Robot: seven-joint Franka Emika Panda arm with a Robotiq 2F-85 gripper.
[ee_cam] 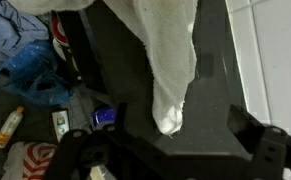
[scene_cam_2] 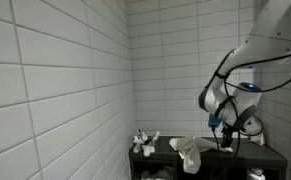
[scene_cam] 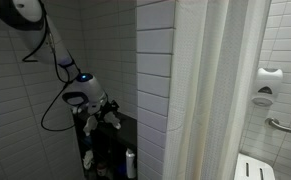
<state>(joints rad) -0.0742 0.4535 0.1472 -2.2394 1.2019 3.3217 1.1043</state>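
Observation:
A long white cloth [ee_cam: 170, 70] lies on a black tabletop [ee_cam: 215, 90]; its rounded end reaches down between my fingers in the wrist view. My gripper [ee_cam: 180, 128] hangs just above the top, open, with one dark finger [ee_cam: 247, 130] to the right of the cloth's tip and nothing gripped. In an exterior view the gripper [scene_cam_2: 228, 142] points down at the table [scene_cam_2: 210, 162], right of the crumpled cloth [scene_cam_2: 190, 150]. In an exterior view the gripper [scene_cam: 101, 114] hovers over the same dark surface [scene_cam: 123, 130].
White tiled walls close in the table. A small pale object [scene_cam_2: 143, 142] sits at its far corner. Below the table's edge lie a blue bag [ee_cam: 40, 75], a yellow tube [ee_cam: 10, 125] and packets. A bottle [scene_cam: 131, 162], a shower curtain [scene_cam: 200, 90] and a grab rail [scene_cam: 283, 126] stand nearby.

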